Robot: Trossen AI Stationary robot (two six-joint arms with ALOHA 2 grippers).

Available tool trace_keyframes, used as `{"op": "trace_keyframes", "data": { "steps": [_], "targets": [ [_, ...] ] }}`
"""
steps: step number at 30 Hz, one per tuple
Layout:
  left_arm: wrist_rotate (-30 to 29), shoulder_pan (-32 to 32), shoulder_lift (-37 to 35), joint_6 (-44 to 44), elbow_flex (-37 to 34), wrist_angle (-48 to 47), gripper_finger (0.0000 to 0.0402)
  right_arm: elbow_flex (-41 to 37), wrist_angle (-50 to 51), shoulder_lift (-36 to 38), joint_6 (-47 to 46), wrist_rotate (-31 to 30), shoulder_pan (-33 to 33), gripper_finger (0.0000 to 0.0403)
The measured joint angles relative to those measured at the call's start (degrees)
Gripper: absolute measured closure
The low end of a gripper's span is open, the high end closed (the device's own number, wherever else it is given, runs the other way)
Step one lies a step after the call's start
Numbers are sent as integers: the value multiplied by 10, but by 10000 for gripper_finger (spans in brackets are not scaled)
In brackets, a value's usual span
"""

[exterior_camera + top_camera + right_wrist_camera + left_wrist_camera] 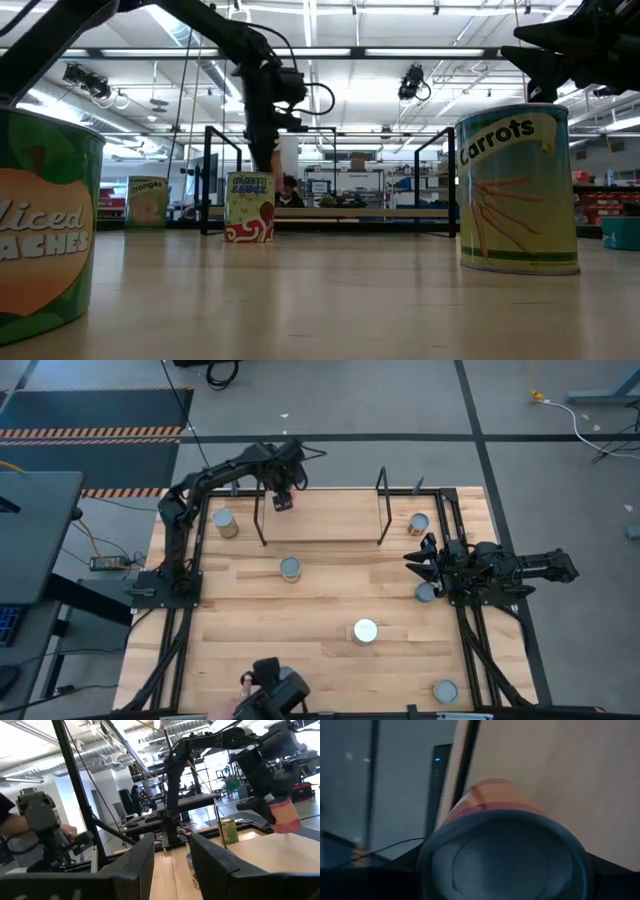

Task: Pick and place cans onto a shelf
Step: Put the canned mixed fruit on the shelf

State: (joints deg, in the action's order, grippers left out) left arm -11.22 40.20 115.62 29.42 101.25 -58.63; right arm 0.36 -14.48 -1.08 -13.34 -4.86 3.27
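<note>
Cans here look rigid, smooth-sided and likely slippery, best taken across the label. Left gripper [283,501] hangs over the shelf [320,525], jaws clamped on an orange-red can [285,815]; right gripper [424,558] waits above the right side of the worktop [320,645], jaws apart.

Table [320,600]: pale wood planks, matt, grain visible. Shelf [320,526]: light-wood board, smooth, with thin black metal rod uprights. Cans [365,630]: metal tops, silvery, faintly shiny. Carrots can [517,190] wore a printed paper-like label with slight sheen. Held can [505,850] showed a dull grey metal end, blurred, so possibly brushed. Arms looked dark, matt.
</note>
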Motion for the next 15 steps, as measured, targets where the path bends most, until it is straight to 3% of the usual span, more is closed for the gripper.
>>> {"op": "trace_keyframes", "data": {
  "steps": [4,7,15],
  "targets": [
    [-34,-2,1,61,-1,1,127,0,0,0,0,0,0,270],
    [3,3,1,102,-9,-2,126,0,0,0,0,0,0,270],
    [-33,8,2,118,-42,35,125,0,0,0,0,0,0,270]
  ]
}}
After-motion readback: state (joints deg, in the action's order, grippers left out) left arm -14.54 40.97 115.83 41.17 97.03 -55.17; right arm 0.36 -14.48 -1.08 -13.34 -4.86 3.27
